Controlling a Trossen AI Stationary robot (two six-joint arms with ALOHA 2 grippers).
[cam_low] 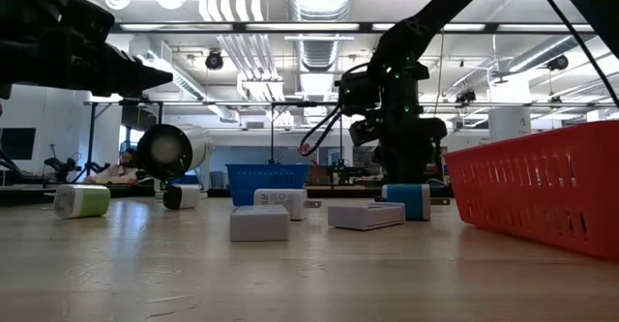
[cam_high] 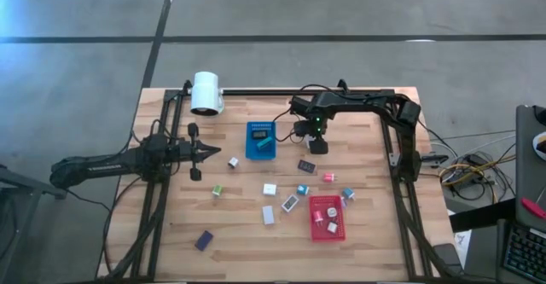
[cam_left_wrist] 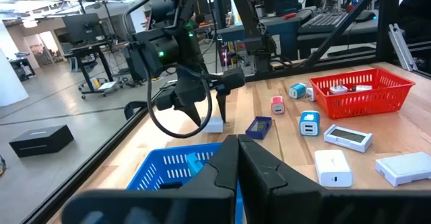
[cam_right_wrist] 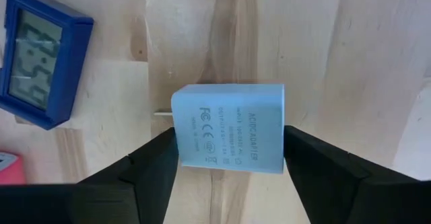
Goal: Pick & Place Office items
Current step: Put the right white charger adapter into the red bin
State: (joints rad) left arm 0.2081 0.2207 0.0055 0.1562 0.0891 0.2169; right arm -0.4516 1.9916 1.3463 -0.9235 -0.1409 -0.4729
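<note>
Between the right gripper's (cam_right_wrist: pixel 229 158) spread fingers, a pale-blue power adapter (cam_right_wrist: pixel 229 128) lies unheld on the worktop (cam_right_wrist: pixel 323 42), its sides touching the pads; an uneven squeeze could twist or squirt it free.

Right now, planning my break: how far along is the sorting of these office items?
Done: a few pieces lie in the red tray and the blue tray. In hand: the right gripper straddles a pale blue adapter on the table. Left: roughly ten loose pieces; left gripper waits.
</note>
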